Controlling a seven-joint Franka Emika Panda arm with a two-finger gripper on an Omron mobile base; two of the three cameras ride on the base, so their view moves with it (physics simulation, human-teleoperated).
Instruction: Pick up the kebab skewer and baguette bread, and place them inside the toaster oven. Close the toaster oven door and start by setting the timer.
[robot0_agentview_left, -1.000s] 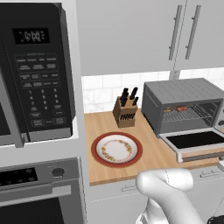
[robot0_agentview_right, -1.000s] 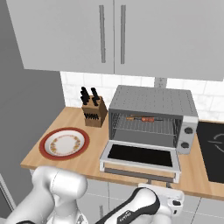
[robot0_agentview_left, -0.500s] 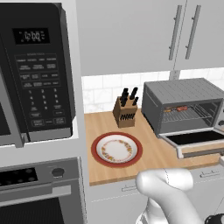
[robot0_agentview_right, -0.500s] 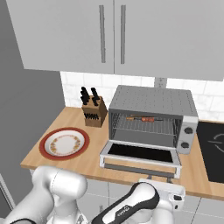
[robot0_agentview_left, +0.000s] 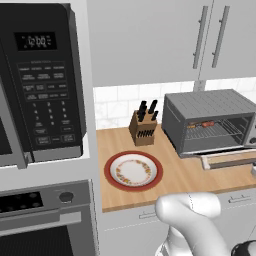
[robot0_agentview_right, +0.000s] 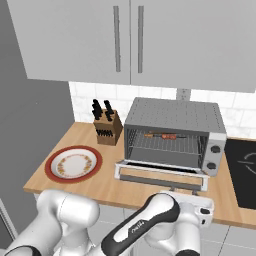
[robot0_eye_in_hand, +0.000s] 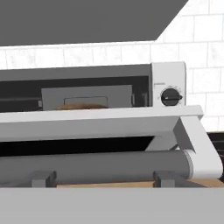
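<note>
On the right of the surface (robot0_agentview_right: 107, 187), the toaster oven (robot0_agentview_right: 172, 135) stands with the kebab skewer (robot0_agentview_right: 161, 135) on its rack and the baguette bread (robot0_eye_in_hand: 82, 106) inside. The toaster oven door (robot0_agentview_right: 161, 176) hangs partly open towards the near edge. Step in hand, as judged: closing the door. The hand, jaws spread and empty, sits low before the handle (robot0_eye_in_hand: 94, 166); next, push upward.

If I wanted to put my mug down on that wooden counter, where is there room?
Bare wood lies between the red-rimmed plate and the toaster oven, and along the front edge. It is crowded in front of the oven, where the toaster oven door hangs partway open, and by the knife block.
</note>
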